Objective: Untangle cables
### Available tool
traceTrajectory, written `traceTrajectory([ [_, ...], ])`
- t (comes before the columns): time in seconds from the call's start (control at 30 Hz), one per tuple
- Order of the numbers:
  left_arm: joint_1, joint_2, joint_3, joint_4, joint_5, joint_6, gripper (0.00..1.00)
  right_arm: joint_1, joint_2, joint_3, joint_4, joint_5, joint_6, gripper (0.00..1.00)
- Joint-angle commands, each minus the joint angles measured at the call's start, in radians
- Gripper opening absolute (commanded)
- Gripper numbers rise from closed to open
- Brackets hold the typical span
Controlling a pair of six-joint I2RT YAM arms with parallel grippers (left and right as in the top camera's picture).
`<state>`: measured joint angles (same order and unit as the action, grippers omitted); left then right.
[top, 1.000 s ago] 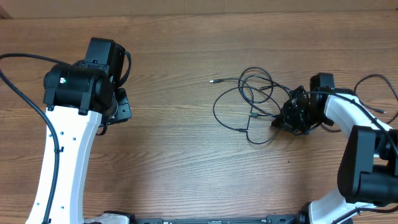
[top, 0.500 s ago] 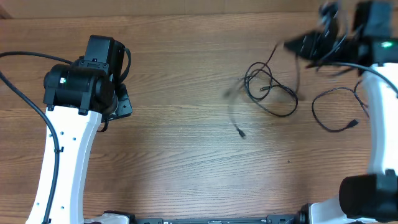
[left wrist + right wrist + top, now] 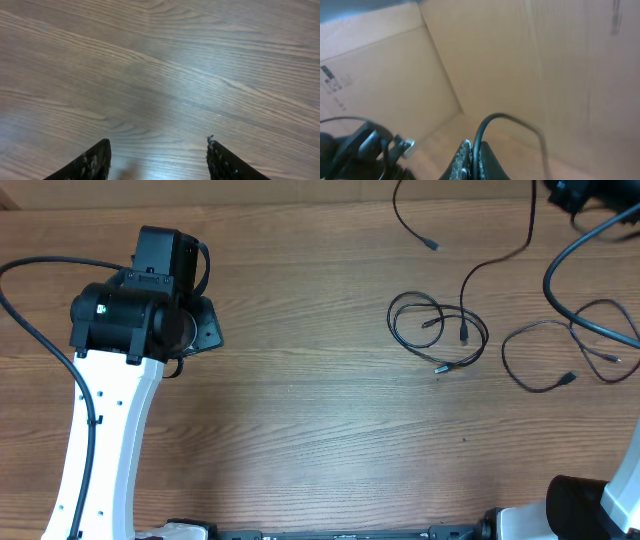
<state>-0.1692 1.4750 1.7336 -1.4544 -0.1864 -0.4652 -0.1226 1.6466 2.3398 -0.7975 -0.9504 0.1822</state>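
Item, my right gripper: clenched on the held cable, up at the far right corner, where a second before it had sat low against the tangle. Item, cables: the held one trailed down toward the coiled cable right of centre on the table, with a loose cable lying further right, the first two formerly one knot. Item, my left gripper: fingers spread, empty, at the left, barely shifted.
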Motion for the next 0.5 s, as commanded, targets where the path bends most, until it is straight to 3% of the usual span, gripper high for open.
traceTrajectory([
  [0.0,0.005,0.011,-0.005,0.003,0.049,-0.003,0.61,0.003,-0.004,0.018,0.065,0.114,0.060,0.04],
  [0.3,0.005,0.037,-0.005,-0.018,0.049,0.006,0.61,-0.037,0.004,0.018,-0.145,0.935,0.019,0.04],
  [0.47,0.005,0.037,-0.005,-0.017,0.049,0.013,0.61,-0.134,0.029,0.017,-0.227,1.099,0.020,0.04],
])
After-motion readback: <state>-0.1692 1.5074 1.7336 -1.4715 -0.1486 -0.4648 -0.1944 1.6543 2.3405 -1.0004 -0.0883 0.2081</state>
